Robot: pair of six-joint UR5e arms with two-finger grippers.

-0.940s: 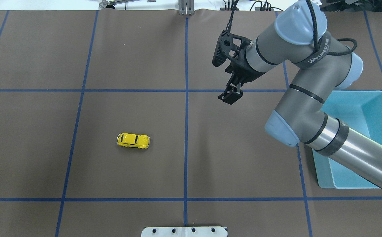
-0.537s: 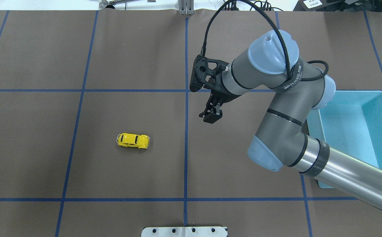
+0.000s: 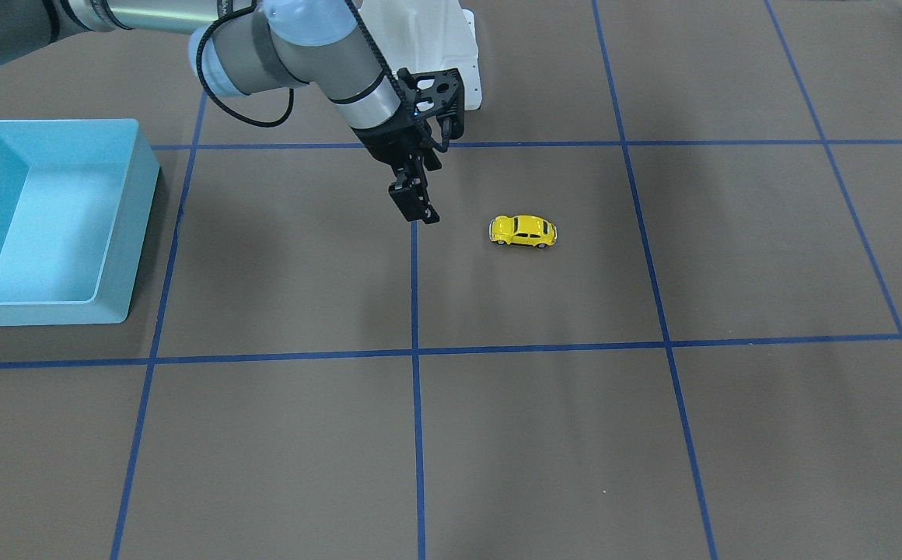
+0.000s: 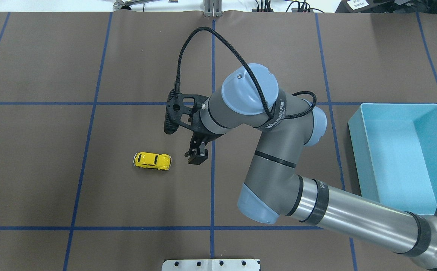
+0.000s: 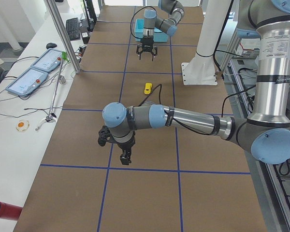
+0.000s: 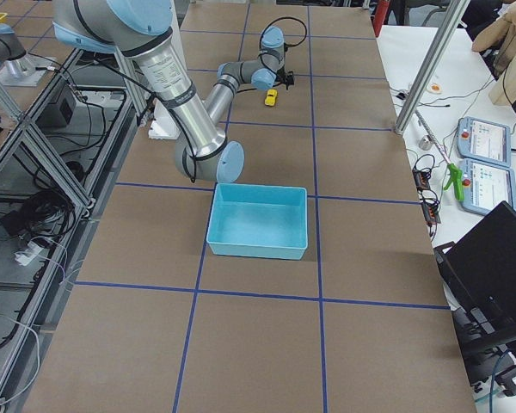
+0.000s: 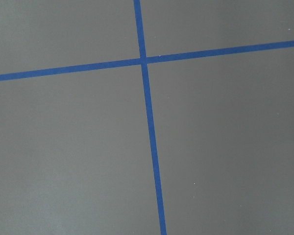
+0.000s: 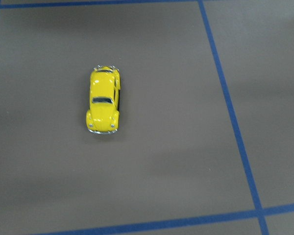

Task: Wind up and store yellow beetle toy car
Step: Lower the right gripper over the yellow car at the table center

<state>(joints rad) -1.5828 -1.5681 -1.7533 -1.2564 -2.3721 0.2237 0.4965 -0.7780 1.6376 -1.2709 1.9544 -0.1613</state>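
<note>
The yellow beetle toy car (image 4: 152, 160) stands on its wheels on the brown mat, left of the centre line. It also shows in the front view (image 3: 523, 231), the left side view (image 5: 148, 88) and the right wrist view (image 8: 104, 106). My right gripper (image 4: 197, 158) hangs above the mat just right of the car, apart from it, open and empty (image 3: 418, 206). My left gripper (image 5: 125, 157) shows only in the left side view, high over bare mat far from the car. I cannot tell whether it is open or shut.
A light blue bin (image 4: 354, 150) stands empty at the right side of the table, also in the front view (image 3: 136, 233) and the right side view (image 6: 258, 249). Blue tape lines cross the mat. A white base plate (image 4: 211, 264) sits at the near edge.
My right arm has swung left and down the overhead view. Its gripper went from right of the centre line to just right of the car. The car has not moved.
</note>
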